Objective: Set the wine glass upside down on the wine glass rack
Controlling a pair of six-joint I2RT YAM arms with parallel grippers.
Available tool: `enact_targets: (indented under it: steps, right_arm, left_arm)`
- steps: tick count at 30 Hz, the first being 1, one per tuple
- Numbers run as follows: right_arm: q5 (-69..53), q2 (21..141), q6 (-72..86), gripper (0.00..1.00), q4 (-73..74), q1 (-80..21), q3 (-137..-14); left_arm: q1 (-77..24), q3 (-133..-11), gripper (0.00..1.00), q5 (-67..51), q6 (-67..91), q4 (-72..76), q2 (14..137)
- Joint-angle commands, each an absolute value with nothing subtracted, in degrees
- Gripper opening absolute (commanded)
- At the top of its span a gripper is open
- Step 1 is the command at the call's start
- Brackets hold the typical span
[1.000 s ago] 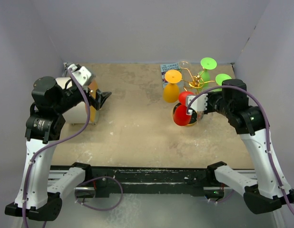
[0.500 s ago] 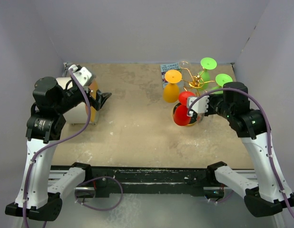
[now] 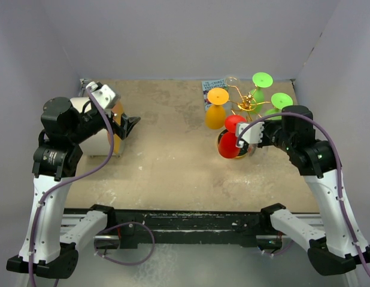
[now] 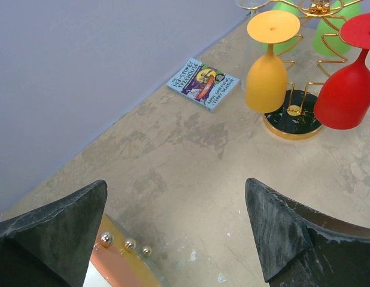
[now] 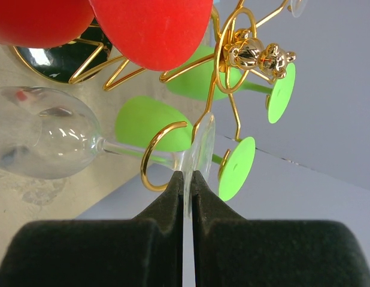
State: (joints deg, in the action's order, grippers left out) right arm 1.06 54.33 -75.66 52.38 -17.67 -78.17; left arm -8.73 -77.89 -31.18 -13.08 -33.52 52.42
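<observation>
The only printed matter is a book lying flat on the worktop, at 11 o'clock from the orange glass. In the left wrist view its cover appears to read "STORY TREEHOUSE"; the smaller lettering is illegible.

The left end effector has its fingers wide apart and holds nothing.

Only the right wrist view shows the right end effector clamped on the foot of the clear wine glass. The glass is upside down with its stem across an open loop of the wine glass rack; whether it is seated cannot be told.

The rack stands at 2 o'clock on the worktop and carries the red glass and two green glasses.
</observation>
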Motion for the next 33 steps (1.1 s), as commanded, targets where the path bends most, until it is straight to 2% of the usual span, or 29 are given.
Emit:
enact_targets:
  steps: [1,9,15,33]
  right_arm:
    - [2.5,52.9,-74.2,0.01,49.3,-17.9,-77.8]
    - [2.5,52.1,-73.6,0.02,49.7,-17.9,-77.1]
    - [2.6,51.6,-73.4,0.07,50.0,-17.9,-76.9]
    - [3.5,51.2,-73.4,0.12,51.6,-17.9,-76.3]
  left_arm:
    - [-8.3,-77.5,0.99,-32.4,-13.7,-31.2,51.6]
    - [-8.3,-77.5,0.99,-32.4,-13.7,-31.1,51.7]
    - [-8.3,-77.5,0.99,-32.6,-13.7,-31.1,51.7]
    - [-8.3,-77.0,0.99,-32.5,-14.0,-31.4,51.2]
